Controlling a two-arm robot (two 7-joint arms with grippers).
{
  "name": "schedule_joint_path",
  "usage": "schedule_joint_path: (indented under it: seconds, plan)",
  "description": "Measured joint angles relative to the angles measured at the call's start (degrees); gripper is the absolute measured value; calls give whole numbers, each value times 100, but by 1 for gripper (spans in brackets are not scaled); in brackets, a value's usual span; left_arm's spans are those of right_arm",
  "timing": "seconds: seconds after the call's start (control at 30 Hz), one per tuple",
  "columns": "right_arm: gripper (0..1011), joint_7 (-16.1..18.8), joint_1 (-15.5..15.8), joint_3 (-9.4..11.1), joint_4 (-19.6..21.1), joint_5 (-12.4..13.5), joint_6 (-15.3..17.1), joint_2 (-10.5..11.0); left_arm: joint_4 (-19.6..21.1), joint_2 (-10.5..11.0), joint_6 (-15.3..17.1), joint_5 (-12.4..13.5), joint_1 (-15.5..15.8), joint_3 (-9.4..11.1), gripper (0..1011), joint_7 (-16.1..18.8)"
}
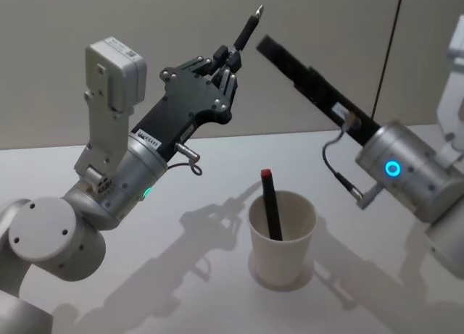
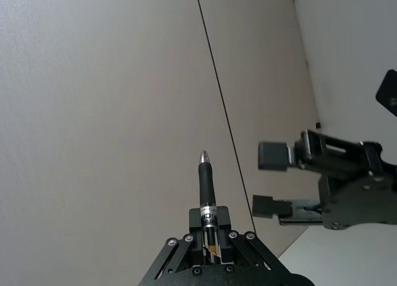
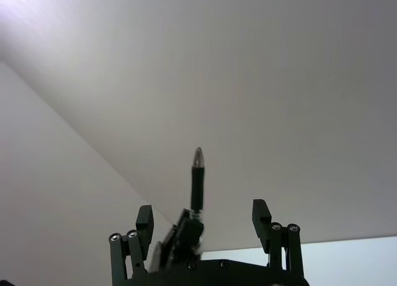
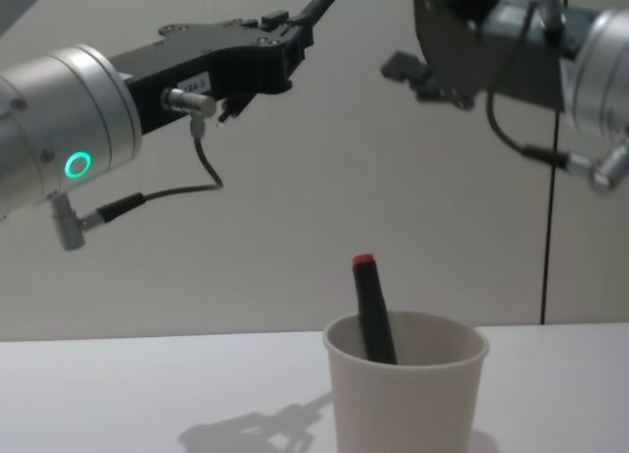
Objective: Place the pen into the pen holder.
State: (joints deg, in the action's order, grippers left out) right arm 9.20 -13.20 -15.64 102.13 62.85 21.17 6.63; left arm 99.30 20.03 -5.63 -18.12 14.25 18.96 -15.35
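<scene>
In the head view, my left gripper pinches the pen high up, with its long axis tilted upward. The pen holder stands far below. In the left wrist view, the right gripper is spread, just beside the tip.

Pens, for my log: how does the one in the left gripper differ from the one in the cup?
The held pen is clamped in the left gripper, aloft; the red-topped pen leans inside the pen holder. The held pen's upper end is silver, the other's red. Both have black barrels.
</scene>
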Motion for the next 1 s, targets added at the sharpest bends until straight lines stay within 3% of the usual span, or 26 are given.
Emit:
schedule_joint_path:
  seconds: [0.23, 0.5, 1.0]
  plan:
    - [1001, 35, -220, 19, -80, 335, 40, -95, 0, 0, -16, -18, 8, -6, 140, -37]
    - [1001, 44, -374, 28, -132, 494, 22, -132, 0, 0, -27, -31, 12, -11, 139, -61]
    - [1001, 20, -604, -69, -303, 326, 48, -163, 0, 0, -37, -42, 18, -14, 139, -78]
